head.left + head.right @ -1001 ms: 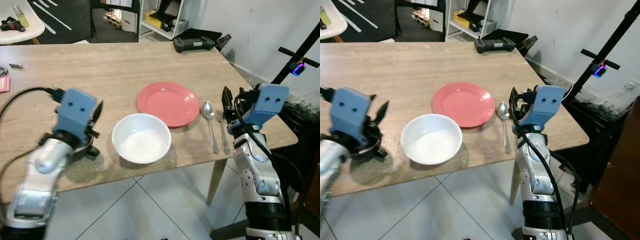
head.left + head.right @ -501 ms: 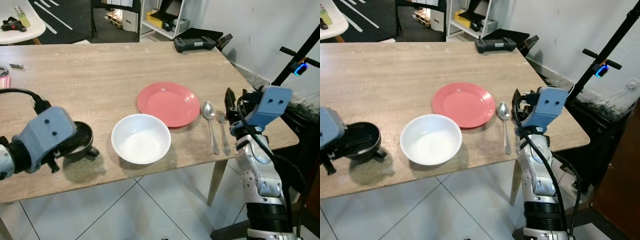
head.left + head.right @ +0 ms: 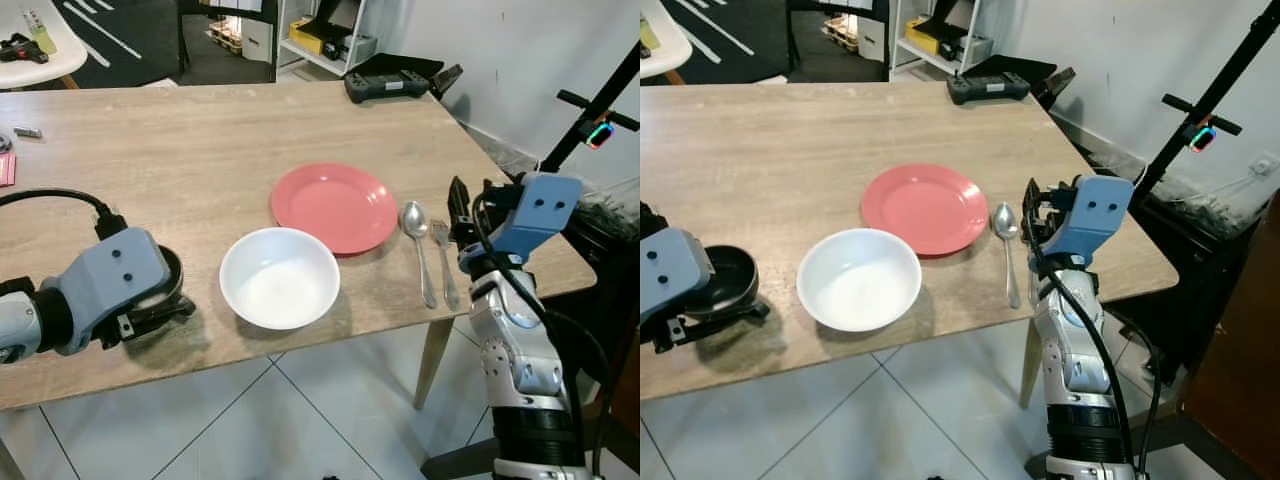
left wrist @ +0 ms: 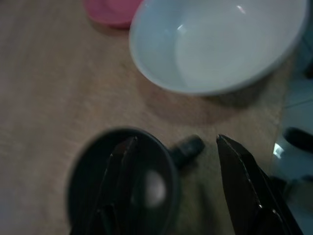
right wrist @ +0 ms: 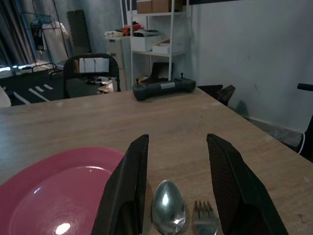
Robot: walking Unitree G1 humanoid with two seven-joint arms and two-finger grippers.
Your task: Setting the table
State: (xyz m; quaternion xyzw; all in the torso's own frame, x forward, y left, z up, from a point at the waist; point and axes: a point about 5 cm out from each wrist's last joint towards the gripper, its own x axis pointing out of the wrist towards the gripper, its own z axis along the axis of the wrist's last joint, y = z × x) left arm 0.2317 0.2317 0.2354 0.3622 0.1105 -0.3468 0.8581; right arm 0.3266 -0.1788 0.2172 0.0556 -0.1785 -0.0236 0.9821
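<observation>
A glossy round white bowl (image 3: 279, 277) sits at 7 o'clock from the smooth red plate (image 3: 334, 207). Left gripper (image 4: 171, 188) straddles a black cup (image 4: 124, 183), jaws spread; right gripper (image 5: 174, 188), jaws apart, faces a shiny spoon (image 5: 168, 208).

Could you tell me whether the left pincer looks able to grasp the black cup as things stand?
Probably yes. The left pincer is open, right over the black cup, one finger above its mouth and the other beyond its handle. The white bowl stands apart beside it, so nothing seems to block closing on it.

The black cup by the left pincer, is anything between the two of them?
Nothing visible does. The left pincer is open, already straddling the black cup, one finger over its mouth and one beyond its handle, beside the white bowl.
</observation>
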